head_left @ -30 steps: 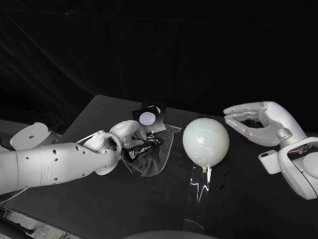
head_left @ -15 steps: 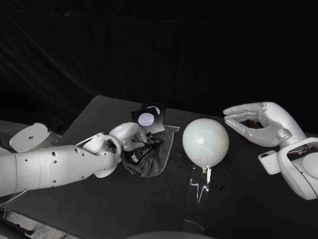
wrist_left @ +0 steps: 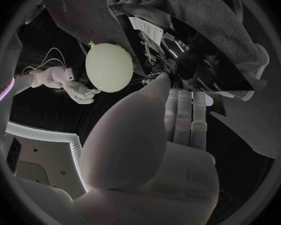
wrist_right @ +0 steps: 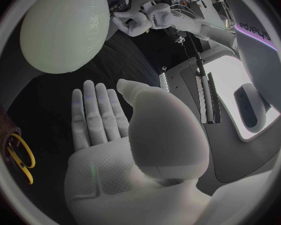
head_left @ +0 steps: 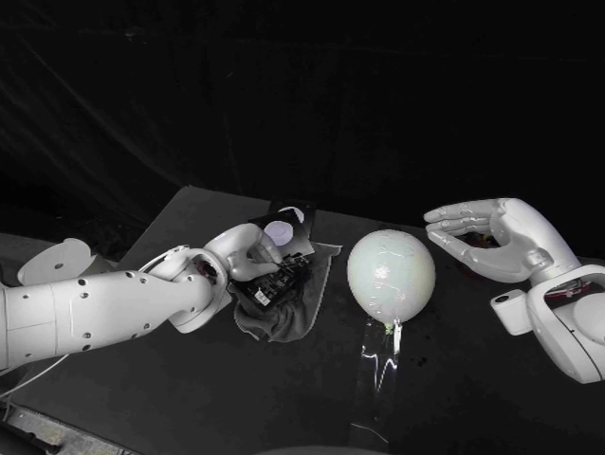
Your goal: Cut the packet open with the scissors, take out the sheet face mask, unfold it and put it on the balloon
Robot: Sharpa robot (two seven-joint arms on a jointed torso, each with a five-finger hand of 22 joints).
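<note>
Pinching packet [head_left: 278,282] over cloth [head_left: 286,318] in left hand [head_left: 248,248], lifting it, with right hand [head_left: 501,237] part open and empty beside balloon [head_left: 392,273].

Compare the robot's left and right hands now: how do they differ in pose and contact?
The left hand is low at the dark cloth, fingers at the packet; the right hand hangs raised beside the balloon, holding nothing. The left hand grips it; the right hand's fingers are apart. Both flank the balloon.
</note>
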